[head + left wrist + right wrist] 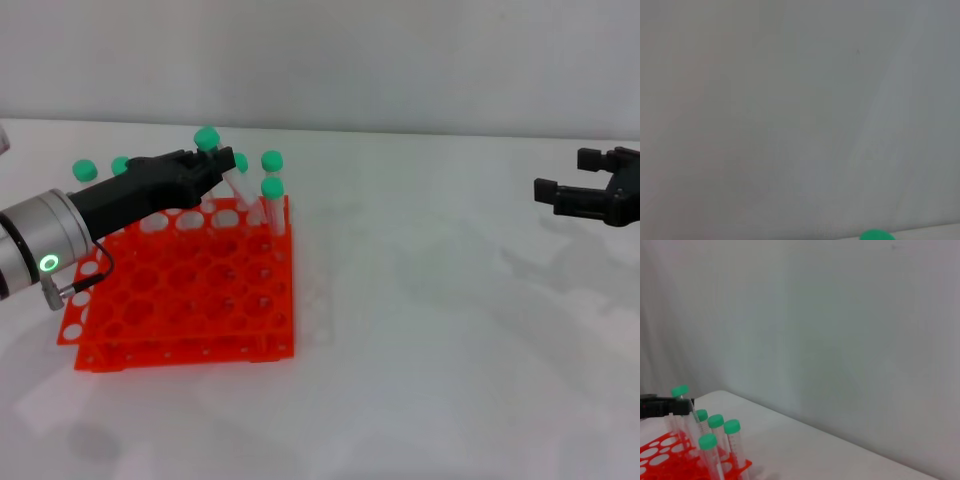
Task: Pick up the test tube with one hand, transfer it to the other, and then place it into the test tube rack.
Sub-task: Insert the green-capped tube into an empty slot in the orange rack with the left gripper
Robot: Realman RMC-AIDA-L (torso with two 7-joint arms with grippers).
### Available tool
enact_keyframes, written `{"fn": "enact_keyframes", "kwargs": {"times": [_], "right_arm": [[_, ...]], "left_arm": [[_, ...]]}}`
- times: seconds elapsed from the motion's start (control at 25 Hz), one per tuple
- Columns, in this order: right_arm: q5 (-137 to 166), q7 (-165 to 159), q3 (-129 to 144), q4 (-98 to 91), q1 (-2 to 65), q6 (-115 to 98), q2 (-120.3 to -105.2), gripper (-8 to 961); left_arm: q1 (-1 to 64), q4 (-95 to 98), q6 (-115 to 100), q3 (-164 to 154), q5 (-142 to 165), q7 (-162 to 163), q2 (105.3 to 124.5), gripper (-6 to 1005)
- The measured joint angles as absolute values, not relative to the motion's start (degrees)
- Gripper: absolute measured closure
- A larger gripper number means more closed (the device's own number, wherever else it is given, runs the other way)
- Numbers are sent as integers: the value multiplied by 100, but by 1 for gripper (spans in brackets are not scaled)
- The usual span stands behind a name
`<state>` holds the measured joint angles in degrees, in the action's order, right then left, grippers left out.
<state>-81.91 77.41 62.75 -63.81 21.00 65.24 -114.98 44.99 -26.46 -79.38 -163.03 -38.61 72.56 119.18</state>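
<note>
While the left gripper (222, 163) hangs over the rack's (180, 300) far edge | its fingers closed on the tube (226, 172), cap above them, tip below near the holes | right gripper (580, 190) well apart, fingers spread, empty.

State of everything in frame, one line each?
left gripper: over the rack's far row, shut on the test tube
test tube: held, tilted, green cap up
test tube rack: flat on the table, several capped tubes standing in the far row
right gripper: open, away at the right
</note>
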Motion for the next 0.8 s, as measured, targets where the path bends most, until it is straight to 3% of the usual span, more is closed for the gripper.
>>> {"fn": "enact_keyframes", "kwargs": {"times": [0.8], "right_arm": [[-7817,7385,6267,-6373,2281,6518,-11489,95]], "left_arm": [[4321,-3263,-8594,-16303,-3781,7373,11925,784]]}}
